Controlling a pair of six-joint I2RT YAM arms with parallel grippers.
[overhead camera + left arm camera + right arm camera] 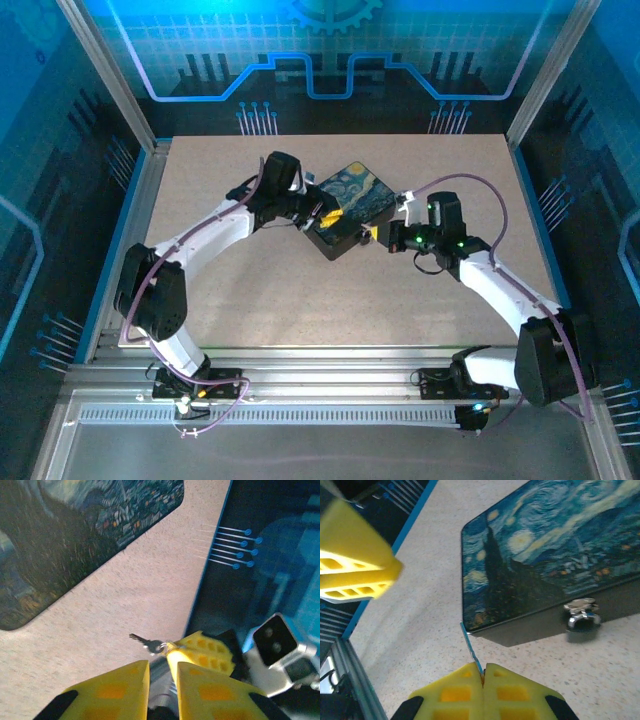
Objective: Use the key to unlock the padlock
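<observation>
- The right hand (483, 669) is clenched on the key (143, 641). It grips the ring end, so the toothed end sticks out free in front, ready to go into a lock.
- The padlock (581, 617) hangs on the dark side wall of the painted box (535, 555), near the upper edge of that wall, on the side turned to the right hand. The box lies near the middle of the table (450, 310), a little toward the far edge.
- In the right wrist view the key tip points at the near corner of the box. The padlock is further along the same wall, so I judge that the key is not yet lined up with it.
- The left hand (163, 664) hovers just beside the key. Its fingers are a little apart and nothing is between them. Probably it is there to steady the padlock, which looks free to swing away when the key pushes on it.
- The two hands are very close, so they could knock together. I cannot tell where the keyhole is.
</observation>
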